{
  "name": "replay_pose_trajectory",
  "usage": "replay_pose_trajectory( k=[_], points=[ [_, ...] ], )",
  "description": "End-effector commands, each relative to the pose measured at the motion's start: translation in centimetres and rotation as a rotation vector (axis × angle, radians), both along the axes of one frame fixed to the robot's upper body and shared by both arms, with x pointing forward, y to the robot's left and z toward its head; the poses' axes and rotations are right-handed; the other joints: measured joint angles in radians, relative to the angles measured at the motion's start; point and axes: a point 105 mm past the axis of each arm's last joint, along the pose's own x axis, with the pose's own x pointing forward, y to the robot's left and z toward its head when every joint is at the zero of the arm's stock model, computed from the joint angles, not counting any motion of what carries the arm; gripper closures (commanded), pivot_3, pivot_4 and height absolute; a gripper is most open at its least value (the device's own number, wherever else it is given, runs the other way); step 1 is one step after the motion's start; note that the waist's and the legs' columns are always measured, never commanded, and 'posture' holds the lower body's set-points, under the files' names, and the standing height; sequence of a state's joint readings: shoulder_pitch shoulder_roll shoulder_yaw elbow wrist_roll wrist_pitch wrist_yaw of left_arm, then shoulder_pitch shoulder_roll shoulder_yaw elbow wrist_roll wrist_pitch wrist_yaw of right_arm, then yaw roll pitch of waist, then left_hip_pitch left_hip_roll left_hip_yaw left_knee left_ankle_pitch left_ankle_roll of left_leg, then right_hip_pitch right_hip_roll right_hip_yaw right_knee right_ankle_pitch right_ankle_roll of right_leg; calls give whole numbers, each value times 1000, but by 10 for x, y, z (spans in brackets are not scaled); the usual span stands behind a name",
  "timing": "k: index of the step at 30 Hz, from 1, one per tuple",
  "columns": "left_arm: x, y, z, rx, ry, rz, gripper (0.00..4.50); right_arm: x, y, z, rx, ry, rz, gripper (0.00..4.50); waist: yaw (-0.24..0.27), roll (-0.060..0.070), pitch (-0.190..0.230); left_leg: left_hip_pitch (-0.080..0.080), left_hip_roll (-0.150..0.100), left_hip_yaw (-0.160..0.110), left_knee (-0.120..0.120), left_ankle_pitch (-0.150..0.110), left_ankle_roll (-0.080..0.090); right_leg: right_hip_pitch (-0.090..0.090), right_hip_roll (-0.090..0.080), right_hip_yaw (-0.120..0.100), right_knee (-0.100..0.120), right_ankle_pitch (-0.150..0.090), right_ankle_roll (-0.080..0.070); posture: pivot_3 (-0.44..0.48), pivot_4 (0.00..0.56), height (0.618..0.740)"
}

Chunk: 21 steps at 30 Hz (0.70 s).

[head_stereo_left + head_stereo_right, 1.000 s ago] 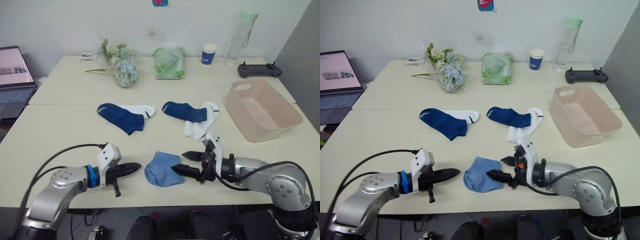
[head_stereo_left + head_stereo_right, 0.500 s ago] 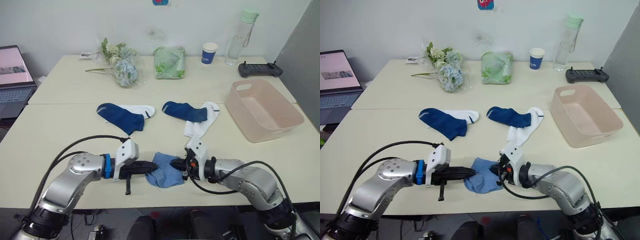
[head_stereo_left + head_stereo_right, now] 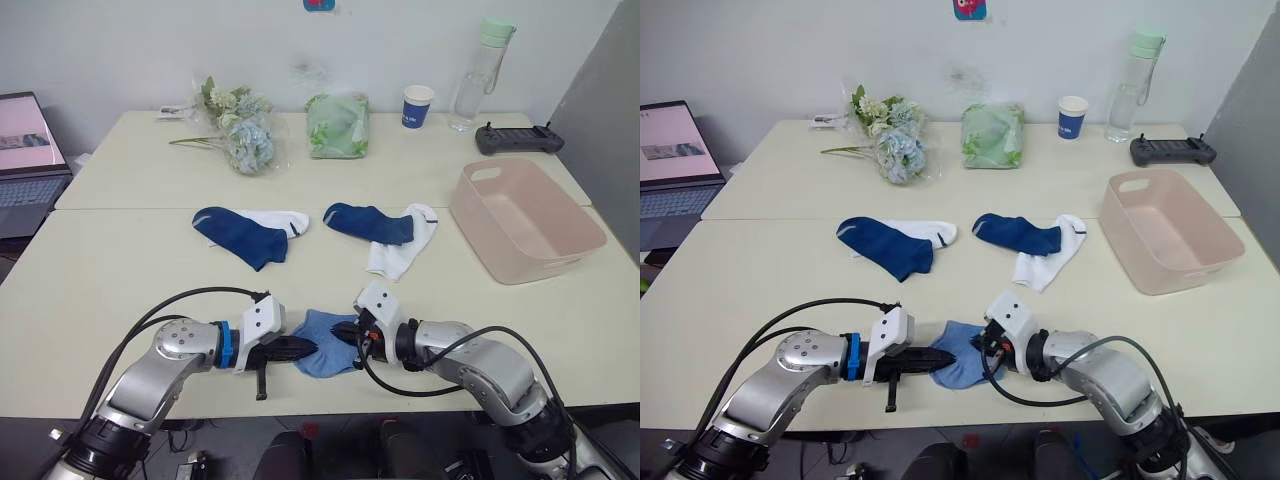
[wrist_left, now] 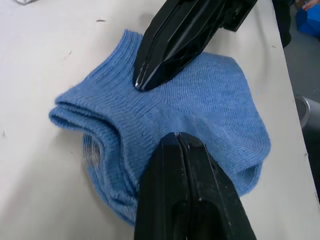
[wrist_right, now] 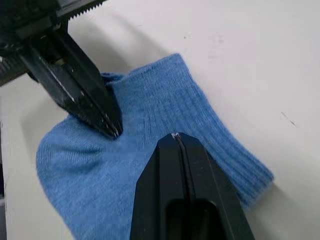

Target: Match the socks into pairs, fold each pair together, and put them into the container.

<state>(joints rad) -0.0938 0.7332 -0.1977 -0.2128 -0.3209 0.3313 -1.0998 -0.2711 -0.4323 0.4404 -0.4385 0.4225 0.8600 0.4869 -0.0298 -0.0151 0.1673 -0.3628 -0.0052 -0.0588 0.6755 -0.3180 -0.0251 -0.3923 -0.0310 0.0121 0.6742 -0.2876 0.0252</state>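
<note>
A folded bundle of light blue socks [image 3: 322,350] lies near the table's front edge. My left gripper [image 3: 306,347] is shut, its tip lying on the bundle's left side [image 4: 175,137]. From the right, my right gripper [image 3: 342,333] is shut too, with its tip on top of the bundle [image 5: 175,136]; the two tips nearly meet. No fabric shows between either pair of fingers. Farther back lie a navy sock [image 3: 243,236] over a white sock [image 3: 282,217], and a second navy sock [image 3: 370,222] over another white sock [image 3: 400,252]. The pink container [image 3: 560,262] stands at the right.
Along the back of the table are artificial flowers [image 3: 240,128], a green bag [image 3: 338,126], a blue paper cup [image 3: 418,106], a clear bottle [image 3: 482,75] and a black controller [image 3: 518,139]. A laptop [image 3: 25,150] sits at the far left.
My right gripper has shut and slid left onto the light blue bundle. My left gripper has moved right until its tip lies on the bundle.
</note>
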Motion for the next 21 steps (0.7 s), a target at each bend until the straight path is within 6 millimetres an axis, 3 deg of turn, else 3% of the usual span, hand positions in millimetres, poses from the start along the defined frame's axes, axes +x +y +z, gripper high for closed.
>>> replay_pose_trajectory(
  k=[1,5,9,14,17,21],
  points=[
    [-4,18,-11,69,43,54,4500,-9,-10,11,22,-30,52,4485,0,0,0,0,0,0,0,0,0,0,0,0,0,0,0,0,150,740],
    [0,19,2,25,23,67,4500,-22,-23,9,-29,-35,140,4485,0,0,0,1,0,-1,0,0,0,1,0,-1,0,0,0,0,150,740],
    [1,12,18,-34,27,26,4500,-18,-26,17,-40,-78,140,4485,0,0,0,1,0,-1,0,0,0,1,0,-2,1,0,0,0,150,740],
    [17,11,42,-72,9,12,4500,-11,-14,45,66,-99,143,4485,1,-1,1,0,0,-3,1,0,0,1,1,-3,1,0,0,0,150,740],
    [30,2,51,-132,29,36,4500,-10,-7,38,47,-88,152,4485,1,-1,1,0,0,-4,1,0,0,1,1,-4,1,0,0,0,150,740],
    [31,-8,44,-137,68,34,4500,-14,1,29,34,-61,172,4485,1,-1,1,-1,-1,-4,1,0,0,2,1,-4,-1,0,0,0,150,740]
  ],
)
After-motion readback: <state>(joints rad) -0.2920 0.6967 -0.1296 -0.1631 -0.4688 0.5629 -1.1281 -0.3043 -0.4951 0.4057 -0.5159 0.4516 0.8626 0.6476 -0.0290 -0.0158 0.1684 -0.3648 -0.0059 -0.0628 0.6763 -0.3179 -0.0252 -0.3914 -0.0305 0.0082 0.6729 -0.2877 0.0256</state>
